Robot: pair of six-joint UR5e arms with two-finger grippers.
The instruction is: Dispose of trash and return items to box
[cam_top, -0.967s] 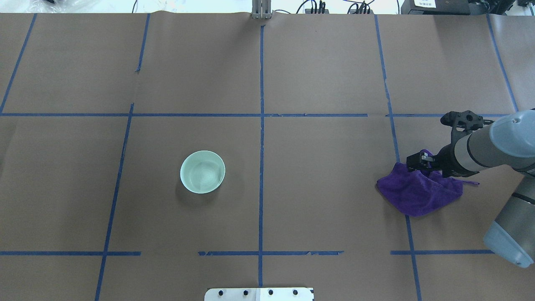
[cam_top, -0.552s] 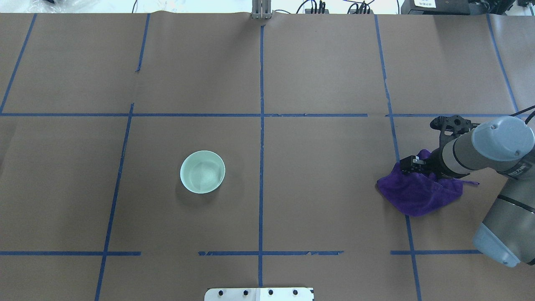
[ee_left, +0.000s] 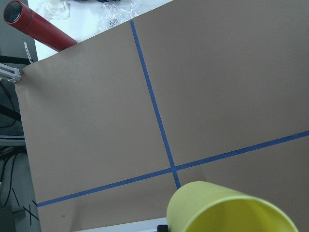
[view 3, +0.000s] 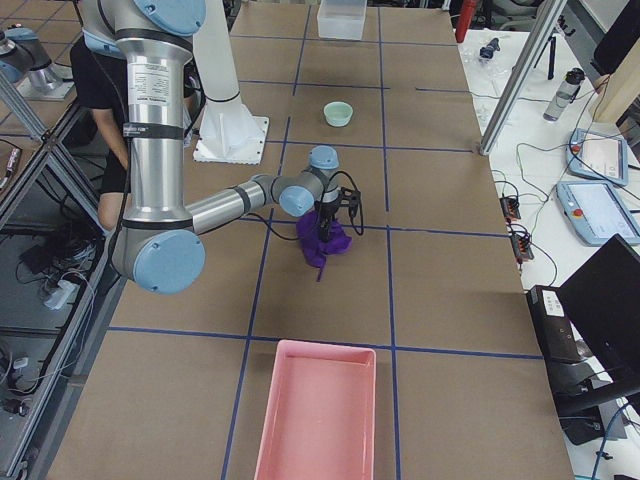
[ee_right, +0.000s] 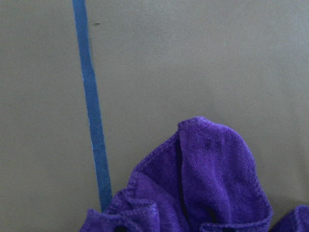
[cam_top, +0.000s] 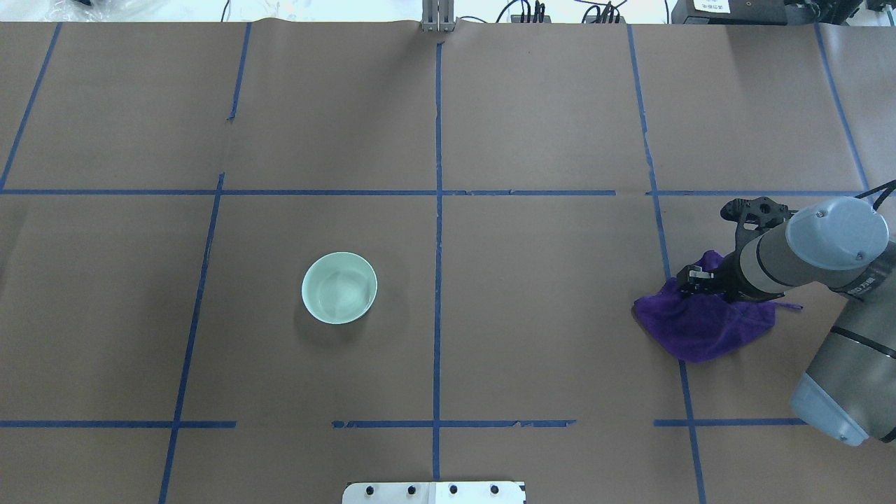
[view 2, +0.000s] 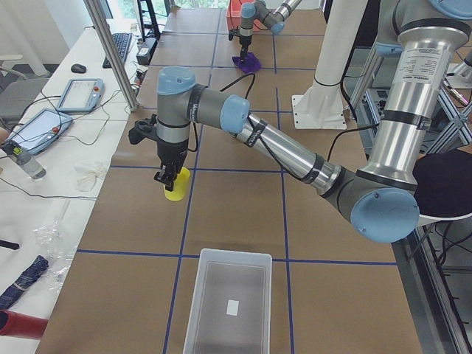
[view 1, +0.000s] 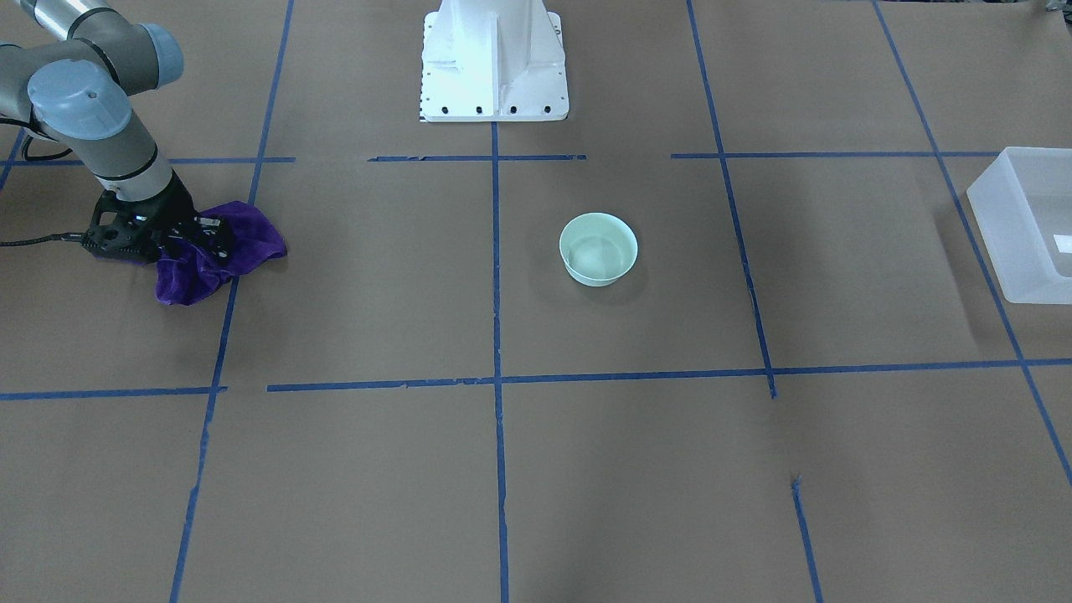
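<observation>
Brown paper table [cam_top: 532, 315] with a blue tape [cam_top: 437, 140] grid. Pale green bowl [cam_top: 339, 288] sits left of centre in the overhead view, same spot as a second ago. You had the right gripper [cam_top: 696, 278] hovering open then. Now it's down at mid-right, starting to close over a fold of the purple cloth [cam_top: 703, 325], whose left edge has pulled in slightly.

Left side view: left gripper [view 2: 167, 177] at the yellow cup [view 2: 176, 186] rim, left of centre; it's holding the cup. Box [view 2: 221, 284] bottom centre, well apart. Wide bare paper between bowl and cloth; the cloth lies near the frame's right edge.
</observation>
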